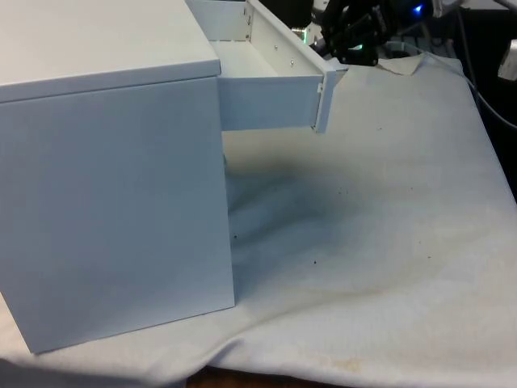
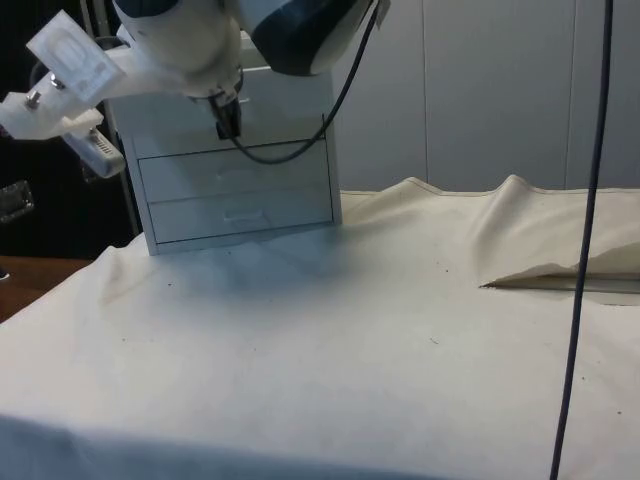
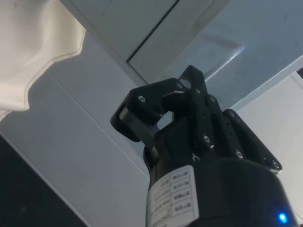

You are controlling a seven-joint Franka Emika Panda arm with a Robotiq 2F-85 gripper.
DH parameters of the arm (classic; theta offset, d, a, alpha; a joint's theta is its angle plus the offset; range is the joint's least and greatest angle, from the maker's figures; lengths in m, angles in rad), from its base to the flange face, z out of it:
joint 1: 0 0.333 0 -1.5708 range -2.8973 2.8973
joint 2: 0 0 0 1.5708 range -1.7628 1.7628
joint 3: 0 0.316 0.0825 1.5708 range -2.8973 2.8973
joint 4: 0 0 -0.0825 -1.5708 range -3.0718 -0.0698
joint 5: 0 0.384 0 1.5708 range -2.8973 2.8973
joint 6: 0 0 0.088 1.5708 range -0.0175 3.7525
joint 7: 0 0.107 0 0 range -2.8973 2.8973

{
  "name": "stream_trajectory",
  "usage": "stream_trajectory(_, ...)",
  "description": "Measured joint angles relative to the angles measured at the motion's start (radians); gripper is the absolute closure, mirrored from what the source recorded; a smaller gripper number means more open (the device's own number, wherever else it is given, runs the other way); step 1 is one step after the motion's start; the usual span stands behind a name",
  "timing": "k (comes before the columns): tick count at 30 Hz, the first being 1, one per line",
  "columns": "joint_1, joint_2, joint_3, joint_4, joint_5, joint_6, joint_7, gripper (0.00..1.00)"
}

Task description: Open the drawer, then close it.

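white cloth point(image 1: 388, 242) bears chest point(image 1: 105, 162), top drawer point(image 1: 271, 97) out; fingers point(image 3: 142, 125) closed at its front.

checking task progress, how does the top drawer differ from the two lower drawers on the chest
The top drawer is pulled out from the chest, its inside showing; the two lower drawers sit shut, flush with the chest front. The gripper is beside the top drawer's front panel; nothing is at the lower ones. All three are white like the chest.

Gripper up against the drawer front

The black gripper point(image 3: 158, 111) sat close against a pale drawer front point(image 3: 236, 52), its fingers point(image 3: 137, 125) near together, white cloth point(image 3: 28, 52) bunched alongside.
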Motion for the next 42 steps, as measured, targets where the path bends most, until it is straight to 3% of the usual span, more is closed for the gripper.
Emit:
stream_trajectory(12,-0.003,0.012,-0.019,0.024,-0.029,-0.02,0.009,1.0)
stream_trajectory(29,-0.008,0.065,-0.068,0.076,-0.051,-0.01,0.054,1.0)
stream_trajectory(42,-0.015,0.119,-0.121,0.108,-0.066,0.037,0.133,1.0)
